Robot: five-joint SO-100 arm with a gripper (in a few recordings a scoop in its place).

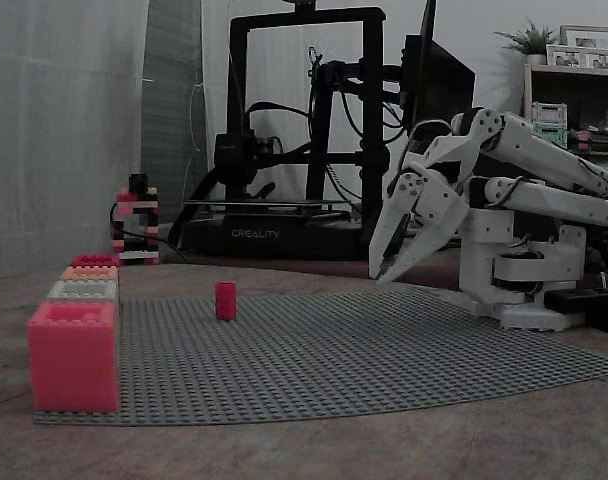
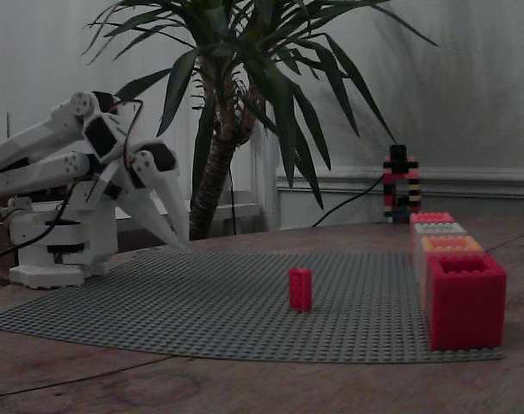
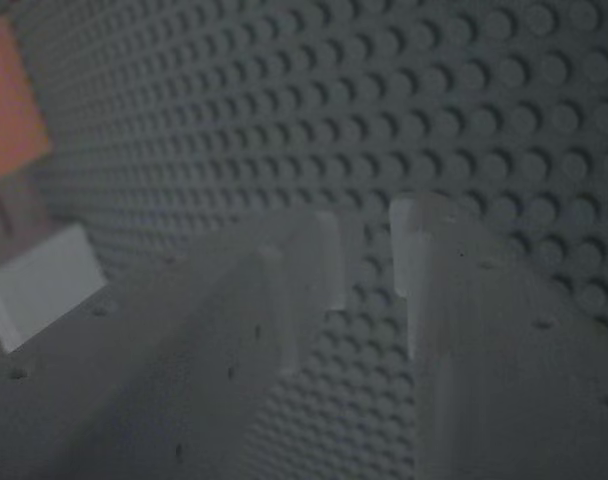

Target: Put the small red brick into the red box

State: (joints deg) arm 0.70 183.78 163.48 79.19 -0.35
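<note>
White gripper (image 1: 380,274), fingers narrowly parted and empty, hangs over a grey studded baseplate (image 1: 384,345); in a fixed view, the small red brick (image 1: 225,300) stands well left of it, the red box (image 1: 73,355) farther left.

All three pictures were dim, grey and slightly grainy, lit softly and evenly with no glare. In a fixed view the pincer (image 1: 384,272) cast hardly any shadow on the studded mat (image 1: 384,350) beneath it. In the wrist view its fingers (image 3: 429,260) were blurred, the studs just beyond them sharper, and the far left corner soft.
</note>
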